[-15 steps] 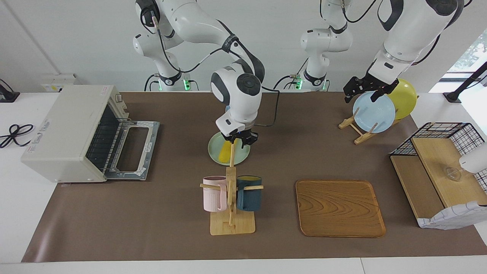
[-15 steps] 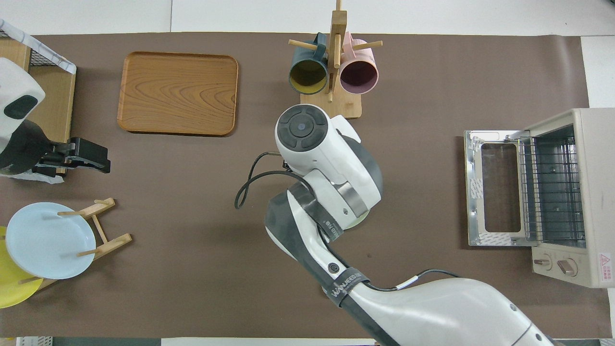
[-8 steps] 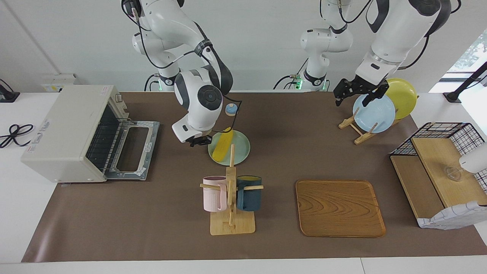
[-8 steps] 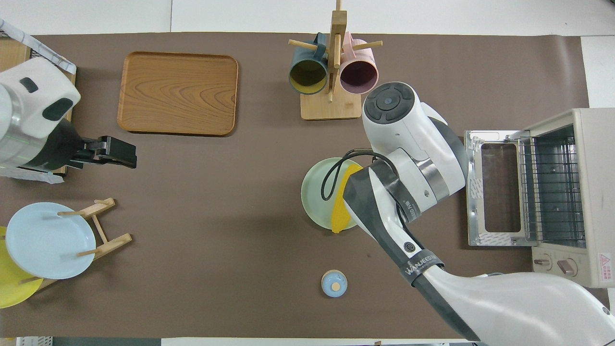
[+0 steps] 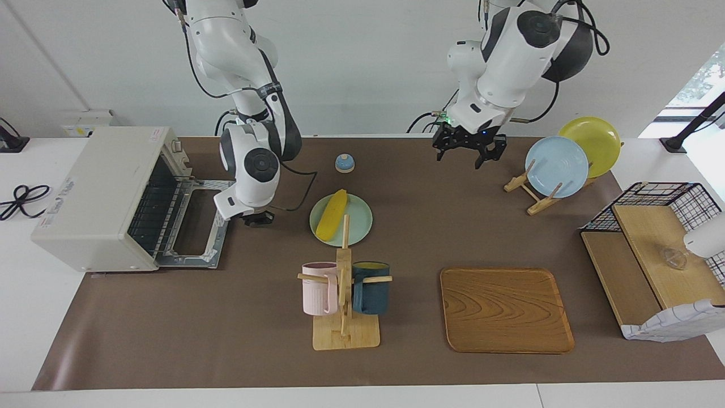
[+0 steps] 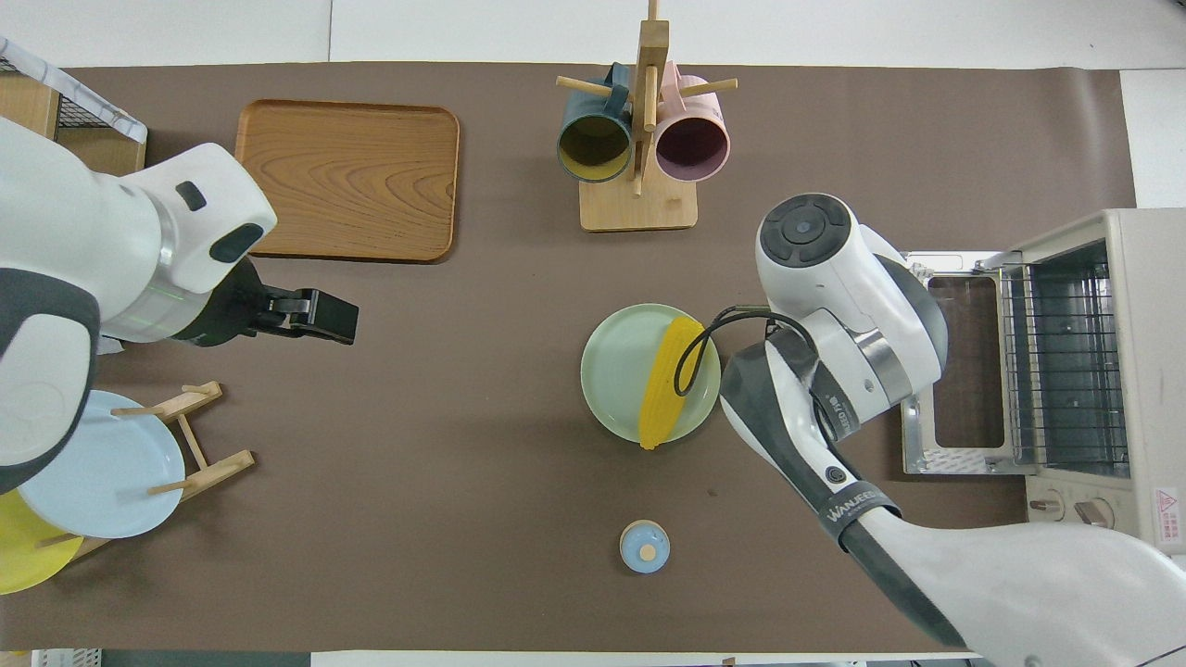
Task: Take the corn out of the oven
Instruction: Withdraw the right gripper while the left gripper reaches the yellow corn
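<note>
A second ago my right gripper (image 5: 259,218) was down on the corn (image 5: 332,215) at the green plate (image 5: 358,226); now it has let go and pulled away toward the oven (image 5: 99,195), hanging just off the open door (image 5: 197,224). I cannot tell how far its fingers are spread. The corn lies alone on the plate, mid-worktop, tip over the rim, well clear of the oven, whose rack looks bare. I judge the task not yet done.

My left gripper (image 5: 469,146) has swung in from the plate rack (image 5: 529,192) and now hovers, fingers spread and empty, over the open worktop.

My count: one corn, one oven, three plates (green, blue (image 5: 556,166) and yellow (image 5: 596,143)), two mugs on one stand (image 5: 344,306), one tray (image 5: 506,309), one bell (image 5: 344,163), one wire basket (image 5: 674,198) at the left arm's end.
</note>
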Tool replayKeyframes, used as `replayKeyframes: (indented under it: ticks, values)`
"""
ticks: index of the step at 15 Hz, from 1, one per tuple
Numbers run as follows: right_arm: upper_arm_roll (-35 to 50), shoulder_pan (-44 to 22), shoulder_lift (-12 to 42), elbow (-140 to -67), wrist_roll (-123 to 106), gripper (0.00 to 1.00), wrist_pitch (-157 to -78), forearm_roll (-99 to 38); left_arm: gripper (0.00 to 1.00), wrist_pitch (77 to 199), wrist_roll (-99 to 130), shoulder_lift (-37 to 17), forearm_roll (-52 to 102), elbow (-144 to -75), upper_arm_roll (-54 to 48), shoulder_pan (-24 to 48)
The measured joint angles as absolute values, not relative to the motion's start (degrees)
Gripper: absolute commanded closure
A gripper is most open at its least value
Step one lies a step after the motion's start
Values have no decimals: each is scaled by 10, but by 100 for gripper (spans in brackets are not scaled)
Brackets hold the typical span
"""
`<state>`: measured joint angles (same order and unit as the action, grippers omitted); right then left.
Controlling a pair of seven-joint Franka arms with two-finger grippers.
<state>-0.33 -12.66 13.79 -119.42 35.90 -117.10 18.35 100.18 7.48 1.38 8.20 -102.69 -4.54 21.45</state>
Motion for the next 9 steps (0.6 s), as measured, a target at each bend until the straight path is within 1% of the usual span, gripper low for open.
replayKeyframes:
  ticks: [3, 9]
  values:
    - [-3, -113, 133, -1208, 347, 100, -1182, 191, 0, 1048, 77, -19, 91, -1040, -45, 262]
    - [-3, -102, 131, -1211, 333, 100, -1181, 234, 0, 1160, 120, -115, 97, -1040, -46, 365]
